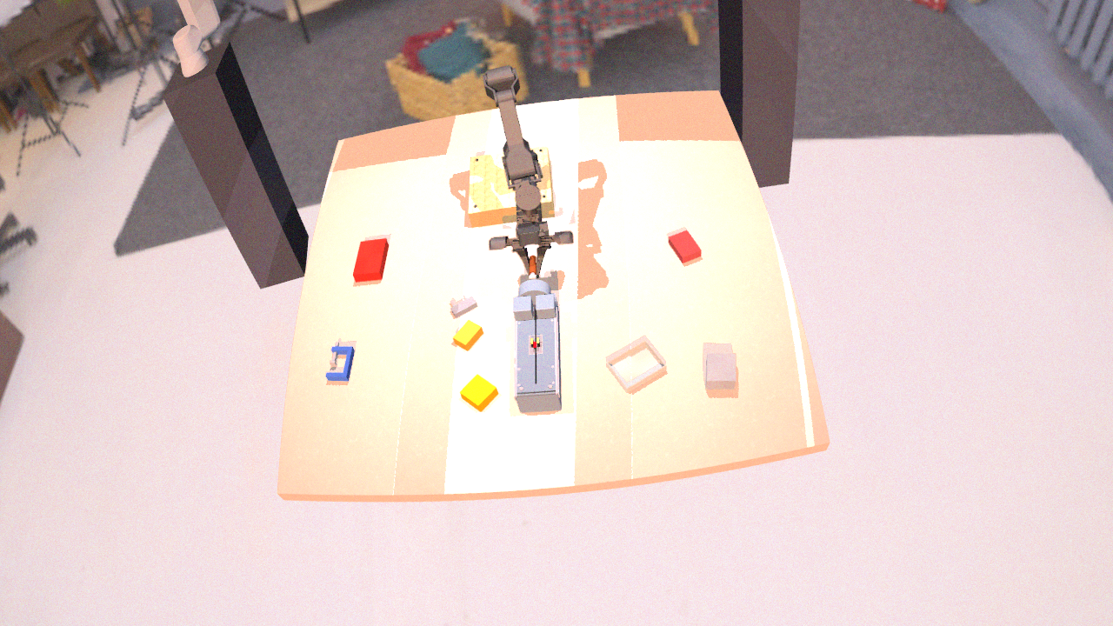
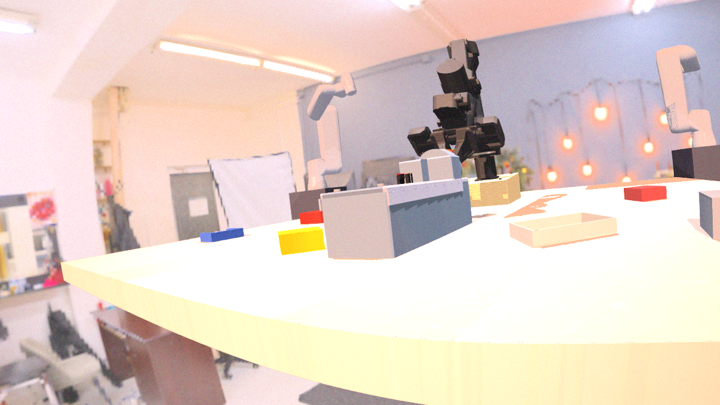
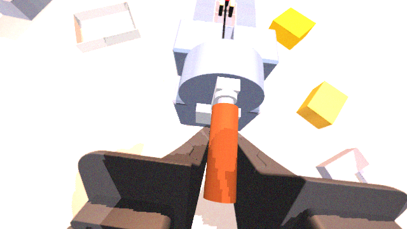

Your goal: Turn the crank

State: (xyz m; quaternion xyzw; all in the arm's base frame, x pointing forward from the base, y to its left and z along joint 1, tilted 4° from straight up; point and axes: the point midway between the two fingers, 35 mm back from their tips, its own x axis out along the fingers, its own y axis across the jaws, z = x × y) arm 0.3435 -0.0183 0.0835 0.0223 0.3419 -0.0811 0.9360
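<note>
From here I see the grey machine (image 1: 536,365) (image 2: 360,221) (image 3: 222,57) upright on the table, its orange crank handle (image 1: 532,264) (image 3: 222,152) jutting from the round end, its red pointer (image 1: 535,343) (image 3: 226,1) between the dark-sided zero marks.

small red pointer (image 1: 535,343) too tiny to read against its marks, its tip cut off by the wrist picture's top edge, grey square block (image 2: 710,214) (image 3: 27,7) cut off at the side in the outside view

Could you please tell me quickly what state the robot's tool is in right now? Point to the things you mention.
Tool (image 1: 532,267) (image 3: 218,131): closed on the orange cylindrical crank handle (image 1: 532,263) (image 3: 221,172), holding it between its two fingers.
</note>
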